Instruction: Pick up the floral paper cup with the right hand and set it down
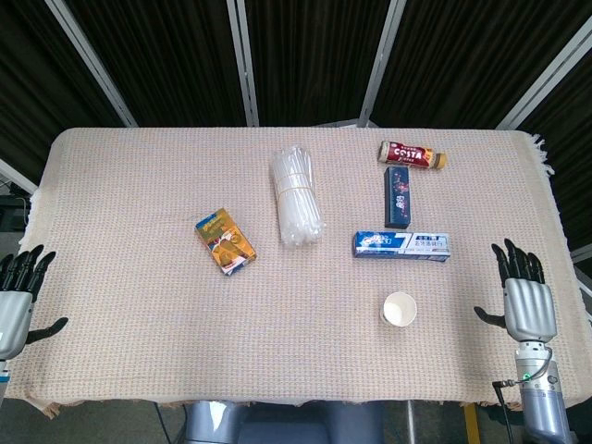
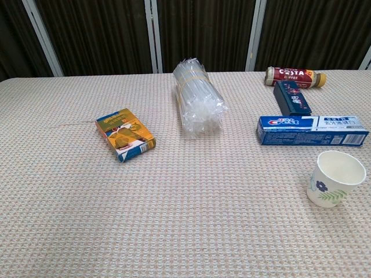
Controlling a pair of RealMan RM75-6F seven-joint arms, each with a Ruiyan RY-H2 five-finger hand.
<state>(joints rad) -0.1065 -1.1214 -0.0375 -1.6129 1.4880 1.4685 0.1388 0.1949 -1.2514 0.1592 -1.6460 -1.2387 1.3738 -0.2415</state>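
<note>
Dark curtains with pale rails hang behind the table (image 1: 139, 370), which wears a beige woven cloth. Near its front right part stands the cup (image 1: 400, 309), upright, mouth open, a small flower and leaf print on its side in the chest view. My right hand (image 1: 526, 296) hovers to the right of the cup, apart from it, fingers spread and holding nothing. My left hand (image 1: 18, 296) hovers far to the left of the cup at the table's edge, fingers also apart and empty. Just behind the cup lies a blue toothpaste box (image 1: 401, 244); behind that a dark blue box (image 1: 399, 197) and a Costa bottle (image 1: 413, 154) on its side. Left of the cup, further back, lie a straw bundle (image 1: 296, 197) and an orange carton (image 1: 225, 242).
</note>
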